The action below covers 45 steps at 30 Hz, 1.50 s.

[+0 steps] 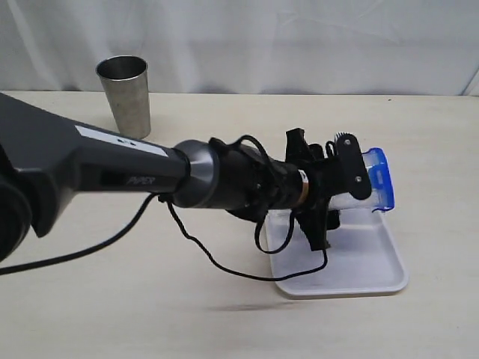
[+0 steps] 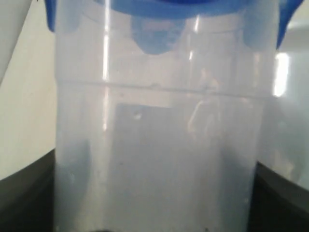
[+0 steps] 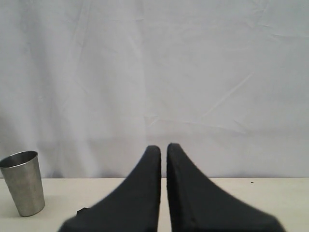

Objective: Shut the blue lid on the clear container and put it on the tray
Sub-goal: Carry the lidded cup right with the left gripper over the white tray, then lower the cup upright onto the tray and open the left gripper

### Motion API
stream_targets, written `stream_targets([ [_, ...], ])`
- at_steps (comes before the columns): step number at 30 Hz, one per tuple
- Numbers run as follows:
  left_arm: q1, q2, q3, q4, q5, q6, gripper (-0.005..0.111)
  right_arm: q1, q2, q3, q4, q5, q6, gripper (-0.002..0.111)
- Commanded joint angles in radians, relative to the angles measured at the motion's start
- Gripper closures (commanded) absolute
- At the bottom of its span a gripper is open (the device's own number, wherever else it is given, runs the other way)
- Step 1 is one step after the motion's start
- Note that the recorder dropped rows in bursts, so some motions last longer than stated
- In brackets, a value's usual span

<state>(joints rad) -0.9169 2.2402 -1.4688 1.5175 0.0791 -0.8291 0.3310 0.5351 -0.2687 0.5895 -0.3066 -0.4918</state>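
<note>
My left gripper (image 1: 338,193) reaches across from the left and is shut on the clear container (image 1: 346,200), holding it on its side over the far part of the white tray (image 1: 367,263). The blue lid (image 1: 380,178) sits on the container's mouth, facing right. In the left wrist view the translucent clear container (image 2: 154,145) fills the frame between the dark fingers (image 2: 24,203), with the blue lid (image 2: 159,9) at its far end. My right gripper (image 3: 163,147) is shut with nothing between its fingers and is out of the exterior view.
A steel tumbler (image 1: 125,96) stands upright at the back left of the beige table (image 1: 112,299); the right wrist view also shows the tumbler (image 3: 21,182). A white curtain (image 1: 299,37) hangs behind. A black cable (image 1: 217,262) trails below the left arm.
</note>
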Motion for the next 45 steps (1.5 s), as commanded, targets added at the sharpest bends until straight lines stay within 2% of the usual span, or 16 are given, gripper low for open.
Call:
stream_targets([
  [1, 0.093, -0.039, -0.011, -0.102, -0.350, -0.066, 0.107, -0.006, -0.003, 0.003, -0.001, -0.014, -0.001, 0.104],
  [5, 0.187, -0.030, -0.011, -0.278, -0.701, -0.052, 0.107, -0.006, -0.003, 0.003, -0.001, -0.014, -0.001, 0.104],
  [9, 0.226, -0.009, -0.011, -0.360, -1.005, 0.043, 0.107, -0.006, -0.003, 0.003, -0.001, -0.011, -0.001, 0.104],
  [13, 0.231, 0.031, -0.011, -0.430, -1.135, 0.151, 0.107, -0.006, -0.003, 0.003, -0.001, -0.009, -0.001, 0.104],
  [17, 0.231, 0.106, -0.011, -0.589, -1.230, 0.230, 0.107, -0.006, -0.003, 0.003, -0.001, -0.007, -0.001, 0.104],
  [21, 0.231, 0.189, -0.011, -0.730, -1.270, 0.286, 0.107, -0.006, -0.003, 0.003, -0.001, -0.007, -0.001, 0.104],
  [27, 0.231, 0.264, -0.011, -0.746, -1.248, 0.334, 0.107, -0.006, -0.003, 0.003, -0.001, -0.004, -0.001, 0.104],
  [30, 0.231, 0.268, -0.011, -0.746, -1.207, 0.338, 0.107, -0.006, -0.003, 0.003, -0.001, -0.004, -0.001, 0.104],
  [38, 0.231, 0.268, -0.011, -0.761, -1.213, 0.370, 0.107, -0.006, -0.003, 0.003, -0.001, -0.004, -0.005, 0.104],
  [45, 0.231, 0.269, -0.011, -0.974, -1.213, 0.423, 0.107, -0.006, -0.003, 0.003, -0.001, 0.000, -0.005, 0.104],
])
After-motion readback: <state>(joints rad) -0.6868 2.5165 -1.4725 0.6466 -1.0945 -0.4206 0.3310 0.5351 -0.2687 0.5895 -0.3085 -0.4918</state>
